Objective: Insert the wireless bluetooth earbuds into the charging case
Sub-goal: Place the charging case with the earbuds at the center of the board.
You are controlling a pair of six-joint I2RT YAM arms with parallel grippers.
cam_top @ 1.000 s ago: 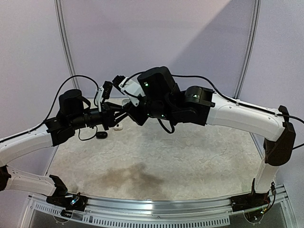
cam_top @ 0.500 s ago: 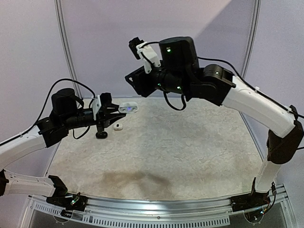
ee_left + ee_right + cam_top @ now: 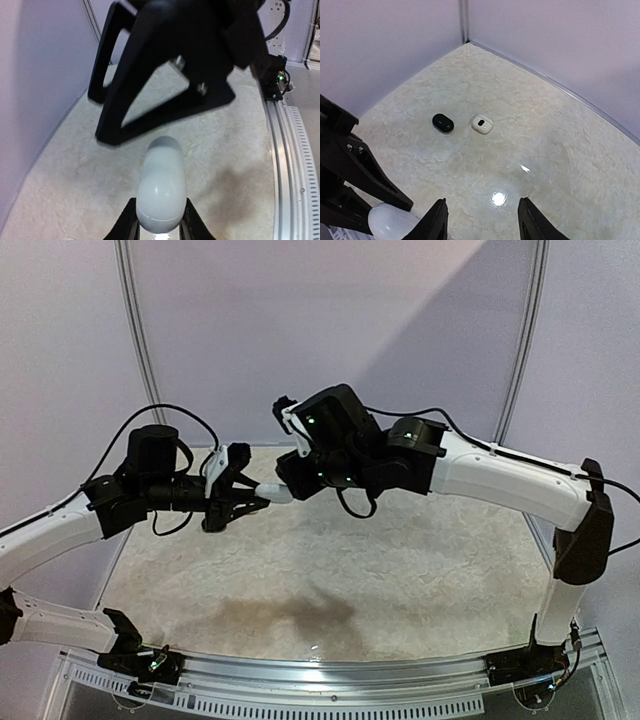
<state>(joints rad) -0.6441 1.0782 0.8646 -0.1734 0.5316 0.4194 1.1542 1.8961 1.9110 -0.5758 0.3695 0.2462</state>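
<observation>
My left gripper (image 3: 159, 222) is shut on a closed white oval charging case (image 3: 161, 185) and holds it out level above the table; it also shows in the top view (image 3: 275, 492). My right gripper (image 3: 482, 220) is open and empty, hanging just above and beyond the case's far end (image 3: 387, 222). Its dark fingers (image 3: 165, 75) fill the upper left wrist view. In the top view the right gripper (image 3: 292, 480) sits right next to the case. No earbuds can be made out.
A small black pebble-like piece (image 3: 443, 123) and a small white one with a dark spot (image 3: 482, 123) lie side by side on the pale marbled table (image 3: 545, 150) near the back left corner. Purple walls (image 3: 395, 45) close the back and left.
The right arm swung up high, then came back down to the case's far end. The left arm lowered the case slightly.
</observation>
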